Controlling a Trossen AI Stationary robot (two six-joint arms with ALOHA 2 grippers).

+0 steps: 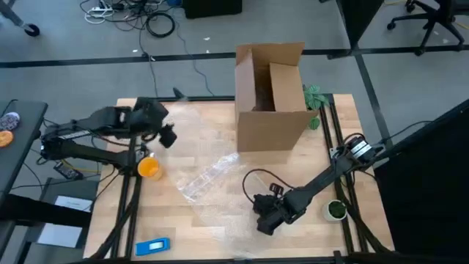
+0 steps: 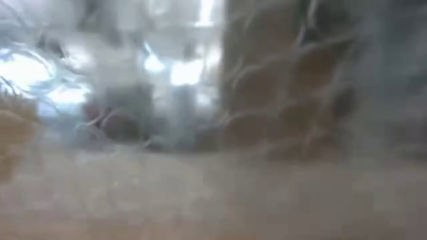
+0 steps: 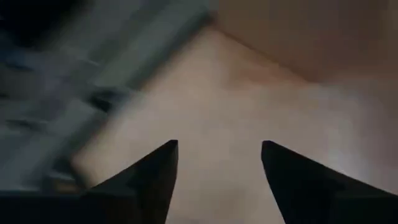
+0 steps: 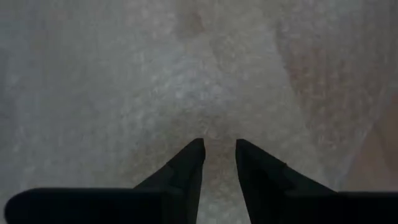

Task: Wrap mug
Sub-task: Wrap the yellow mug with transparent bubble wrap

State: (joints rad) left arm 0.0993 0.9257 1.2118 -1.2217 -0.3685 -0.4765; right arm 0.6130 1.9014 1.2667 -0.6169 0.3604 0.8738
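- The mug (image 1: 149, 168), small and bright orange, sits on the wooden table (image 1: 198, 227) near its 9 o'clock edge, just beside the dark frame of the left arm's stand.
- The left gripper (image 1: 167, 137) hangs over the table at about 10 o'clock, up and slightly to the right of the mug and apart from it. In the left wrist view its 2 dark fingers (image 3: 149, 177) stand wide apart with bare wood between them, so the gripper (image 3: 219, 180) is spread and carries nothing.
- The right gripper (image 1: 265, 220) is low over the table at about 5 o'clock, at the edge of the sheet of clear bubble wrap (image 1: 212, 176) that lies crumpled across the middle of the table.
- In the right wrist view the gripper (image 4: 219, 168) has its fingers (image 4: 186, 168) drawn close together, a narrow slit between them, over the pale bubbled film (image 4: 186, 74). I cannot tell whether they pinch the film.
- An open cardboard box (image 1: 270, 99) stands upright at 12 o'clock, well apart from the mug.
- A small dark green round object with a white rim (image 1: 336, 210) sits at the 4 o'clock edge, beside the right arm.
- A blue flat object (image 1: 153, 246) lies at 7 o'clock near the front edge.
- The low view is filled by bubble wrap (image 2: 267, 100) close before the lens, with the brown box dimly behind it.
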